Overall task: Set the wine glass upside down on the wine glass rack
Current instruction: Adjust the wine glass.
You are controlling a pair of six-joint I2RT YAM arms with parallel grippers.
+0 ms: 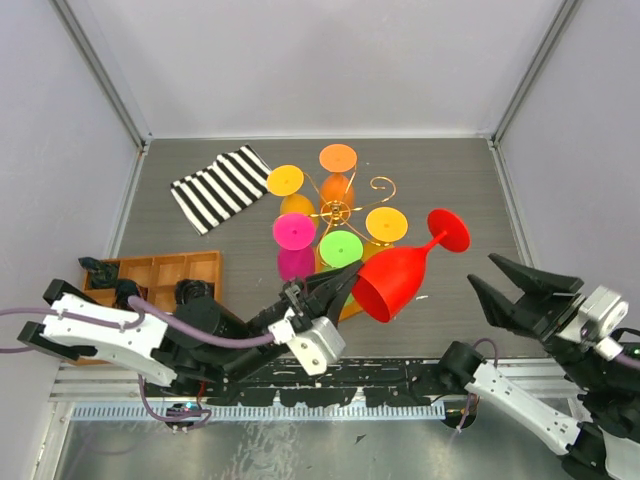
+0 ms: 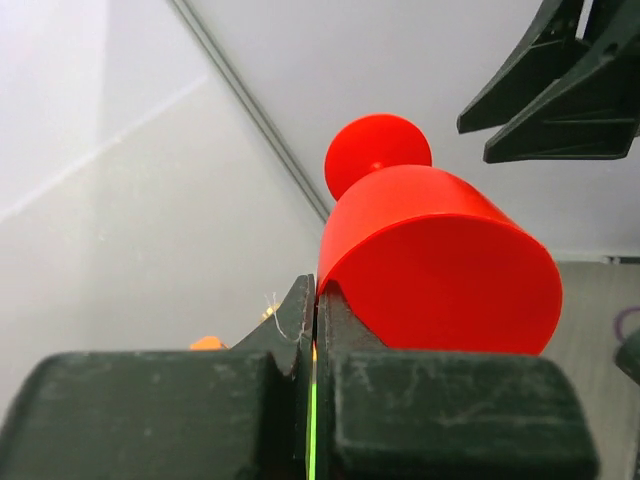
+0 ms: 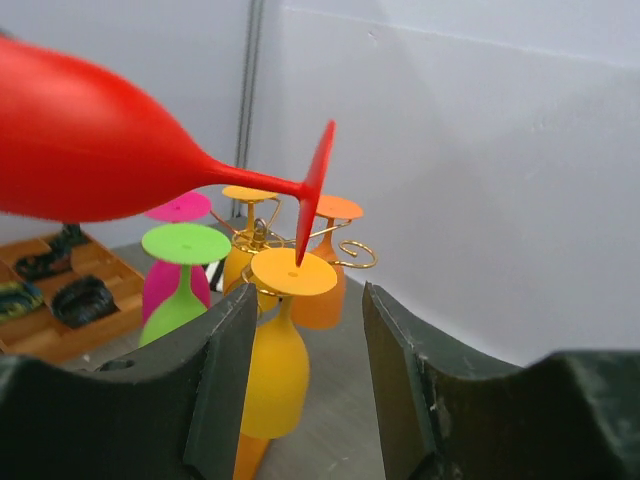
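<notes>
1. Glass (image 1: 398, 278), red, hangs sideways at frame centre, rim pinched in the left gripper (image 1: 352, 277).
2. Right gripper (image 1: 482, 268) gapes empty, lower right.
3. Rack (image 1: 337, 211), upper centre, carries five other glasses (image 1: 340, 247); hanging this one is not yet done.

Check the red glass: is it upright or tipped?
Tipped on its side. The red glass is pinched at its rim by the left claw, stem and foot pointing away from it.

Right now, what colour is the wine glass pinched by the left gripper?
The wine glass is solid red all over: bowl, stem and foot. It shows best in the top external view.
</notes>
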